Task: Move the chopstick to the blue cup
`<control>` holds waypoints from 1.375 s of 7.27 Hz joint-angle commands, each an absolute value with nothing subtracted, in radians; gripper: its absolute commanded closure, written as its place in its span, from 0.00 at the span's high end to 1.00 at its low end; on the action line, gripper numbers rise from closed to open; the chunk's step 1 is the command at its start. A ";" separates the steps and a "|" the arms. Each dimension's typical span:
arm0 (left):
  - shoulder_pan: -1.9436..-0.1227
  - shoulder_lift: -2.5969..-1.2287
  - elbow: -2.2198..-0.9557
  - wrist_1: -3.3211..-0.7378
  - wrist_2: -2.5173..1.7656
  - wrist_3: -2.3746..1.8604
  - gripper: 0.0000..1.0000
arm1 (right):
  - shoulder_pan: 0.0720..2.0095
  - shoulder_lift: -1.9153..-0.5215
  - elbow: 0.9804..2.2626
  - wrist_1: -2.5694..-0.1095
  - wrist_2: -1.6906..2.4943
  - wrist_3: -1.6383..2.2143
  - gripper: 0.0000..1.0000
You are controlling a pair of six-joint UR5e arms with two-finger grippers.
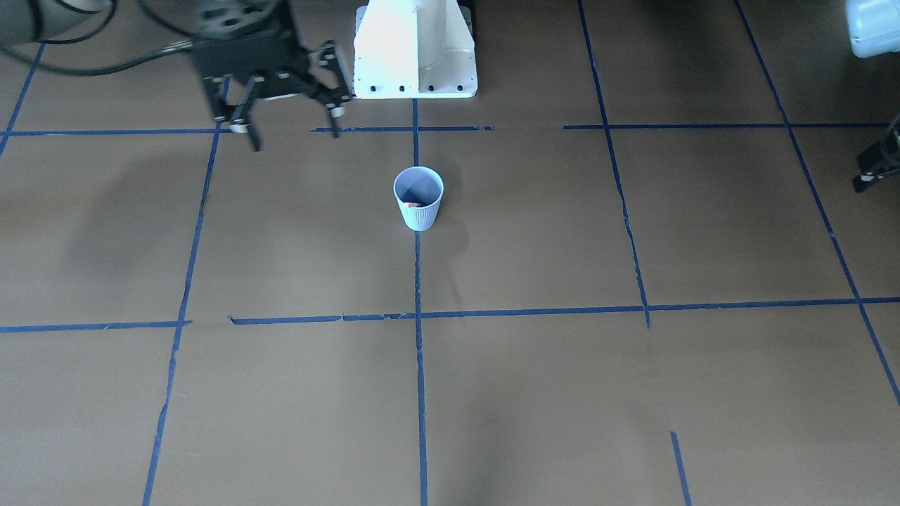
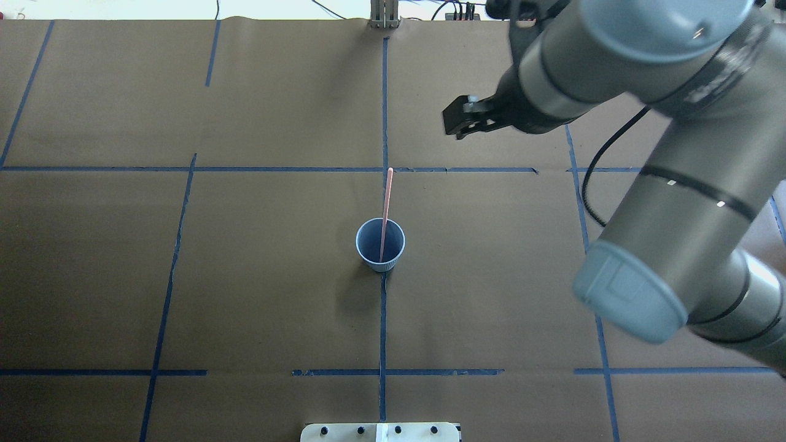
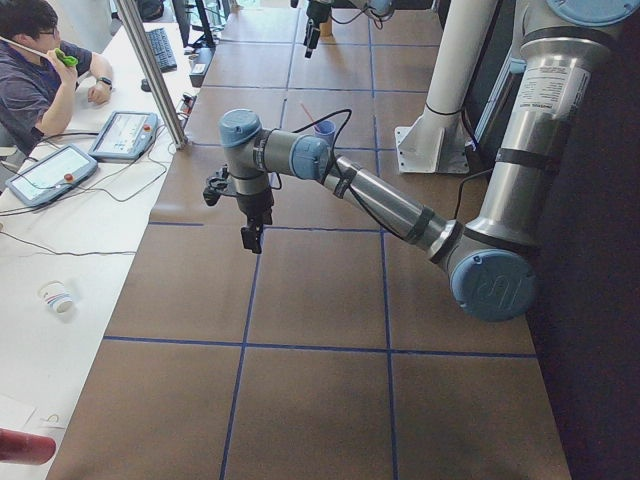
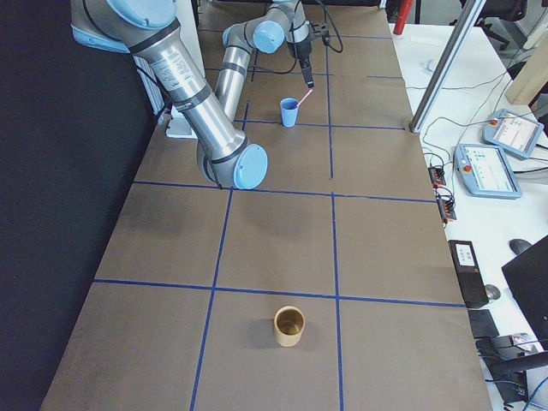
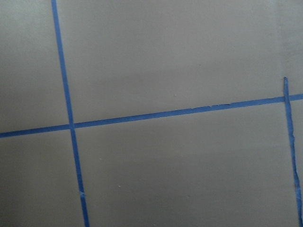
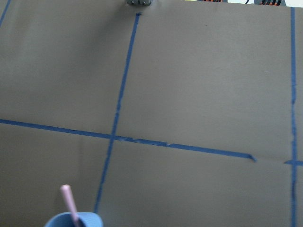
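The blue cup (image 2: 381,255) stands upright at the table's middle. One salmon-pink chopstick (image 2: 386,202) stands in it, leaning away from the robot, its top well above the rim. In the front view only a pink bit (image 1: 413,204) shows inside the cup (image 1: 419,214). My right gripper (image 1: 294,137) hangs open and empty above the table, apart from the cup; it also shows in the overhead view (image 2: 457,120). The right wrist view shows the chopstick (image 6: 70,204) and the cup rim (image 6: 87,220) at its bottom edge. My left gripper (image 1: 872,172) is at the table's side, far from the cup; I cannot tell whether it is open or closed.
A tan cup (image 4: 288,325) stands alone at the table's end on my right. The white robot base (image 1: 415,49) is behind the blue cup. Blue tape lines grid the brown table. Operators' desks with pendants (image 3: 50,170) run along the far edge.
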State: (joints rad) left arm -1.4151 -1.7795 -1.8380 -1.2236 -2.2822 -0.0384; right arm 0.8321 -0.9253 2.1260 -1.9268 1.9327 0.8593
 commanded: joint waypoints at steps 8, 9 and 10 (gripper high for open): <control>-1.571 -1.556 -1.697 -1.437 -2.332 0.222 1.00 | 1.486 -1.411 1.730 -1.725 2.362 -0.196 1.00; -1.571 -1.555 -1.697 -1.437 -2.332 0.222 1.00 | 1.486 -1.446 1.654 -1.723 2.367 -0.202 1.00; -1.571 -1.555 -1.697 -1.437 -2.332 0.219 1.00 | 1.488 -1.459 1.600 -1.683 2.373 -0.195 1.00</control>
